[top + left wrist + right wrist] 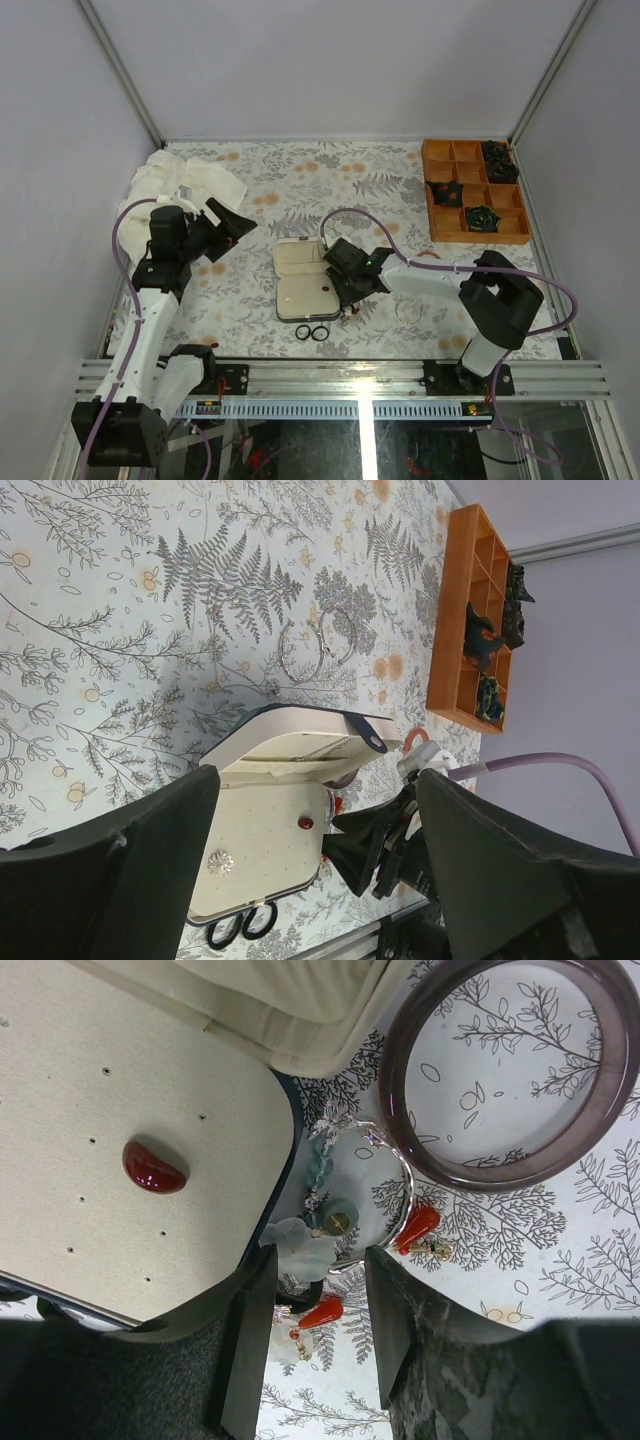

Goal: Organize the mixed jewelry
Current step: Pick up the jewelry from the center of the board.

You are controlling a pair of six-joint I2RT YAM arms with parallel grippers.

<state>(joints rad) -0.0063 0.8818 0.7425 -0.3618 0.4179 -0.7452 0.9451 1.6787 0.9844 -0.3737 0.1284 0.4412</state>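
- Top external view: the bench [400, 180] is covered with a pale cloth printed with grey ferns and orange blossoms. A crumpled white cloth [190, 180] lies at its far left corner.
- At the far right stands an orange divided tray [436, 225] of square compartments, some of them holding black rosettes [481, 216].
- A navy case [303, 275] lies open mid-bench with its cream-lined base flat and its lid tilted up. Two small black rings [312, 333] lie side by side, touching, just in front of it.
- The left gripper [232, 222] hangs to the left of the case, apart from it. The right gripper [345, 290] sits low at the case's right edge.
- Left wrist view: the left jaws stand wide apart with nothing between them.
- The case's perforated cream panel carries a bean-shaped red stud [305, 822] and a silver flower-shaped stud [219, 861].
- Two thin silver wire hoops [315, 645] overlap on the cloth beyond the case.
- Right wrist view: the right jaws are parted and grip nothing. A glossy red drop earring [322, 1312] lies on the cloth in the gap between them.
- Just beyond it, a thin silver loop [405, 1185] rings a green bead earring [335, 1215] and a frosted pale piece [300, 1245]. A second red drop [418, 1228] lies at the loop's edge.
- A smooth, translucent smoky mauve bangle [400, 1110] lies flat on the cloth beside the case's corner, its rim meeting the loop.
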